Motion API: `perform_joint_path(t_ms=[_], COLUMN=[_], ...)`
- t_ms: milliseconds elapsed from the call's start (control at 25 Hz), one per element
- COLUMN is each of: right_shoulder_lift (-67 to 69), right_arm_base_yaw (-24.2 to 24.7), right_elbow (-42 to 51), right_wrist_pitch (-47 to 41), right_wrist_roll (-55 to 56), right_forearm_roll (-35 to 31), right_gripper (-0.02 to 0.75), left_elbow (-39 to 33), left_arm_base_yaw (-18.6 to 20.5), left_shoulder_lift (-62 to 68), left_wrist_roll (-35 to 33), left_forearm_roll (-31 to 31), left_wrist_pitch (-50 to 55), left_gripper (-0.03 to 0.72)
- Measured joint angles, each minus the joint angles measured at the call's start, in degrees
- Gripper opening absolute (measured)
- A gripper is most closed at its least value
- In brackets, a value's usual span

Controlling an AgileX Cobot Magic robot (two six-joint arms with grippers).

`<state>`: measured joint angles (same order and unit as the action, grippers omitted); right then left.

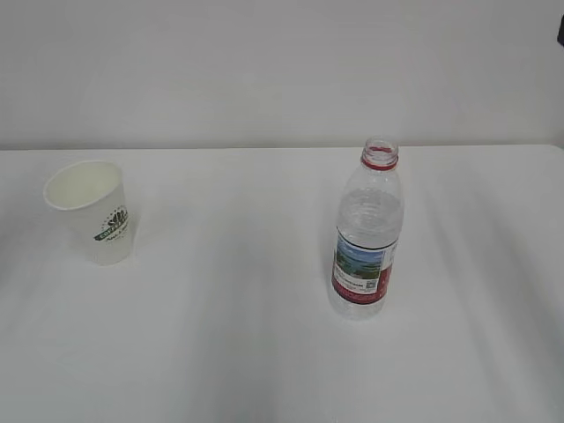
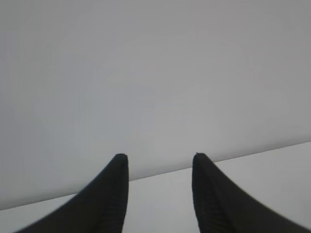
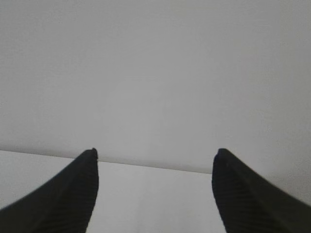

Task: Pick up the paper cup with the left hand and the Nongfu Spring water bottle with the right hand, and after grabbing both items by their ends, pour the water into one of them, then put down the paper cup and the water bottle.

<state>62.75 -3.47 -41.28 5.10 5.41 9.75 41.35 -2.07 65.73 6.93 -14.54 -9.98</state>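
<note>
Cup (image 1: 91, 211) left, bottle (image 1: 368, 233) right, well apart, upright

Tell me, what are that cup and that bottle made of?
The cup looks like matte white paper: opaque wall, rolled rim, printed green logo. The bottle looks like thin clear plastic: see-through, ribbed and glossy, with a red neck ring and what seems a printed film label. It has no cap.
</note>
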Motion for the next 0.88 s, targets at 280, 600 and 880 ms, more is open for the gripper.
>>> perform_joint_path(t_ms=[280,600,880], right_shoulder_lift=[1.9,2.0,2.0], right_arm_base_yaw=[0.0,0.0,0.0], right_elbow=[0.0,6.1,15.0], right_wrist_pitch=[0.0,9.1,21.0], right_wrist_roll=[0.0,0.0,0.0], right_forearm_roll=[-0.1,-0.1,0.0], right_gripper=[0.55,0.55,0.55], left_elbow=[-8.2,-15.1,-16.3], left_arm_base_yaw=[0.0,0.0,0.0], left_shoulder_lift=[1.0,1.5,1.9], left_wrist_roll=[0.0,0.0,0.0], left_forearm_roll=[-0.4,-0.6,-0.6], left_wrist_pitch=[-9.9,-16.1,-16.4], left_gripper=[0.317,0.317,0.318])
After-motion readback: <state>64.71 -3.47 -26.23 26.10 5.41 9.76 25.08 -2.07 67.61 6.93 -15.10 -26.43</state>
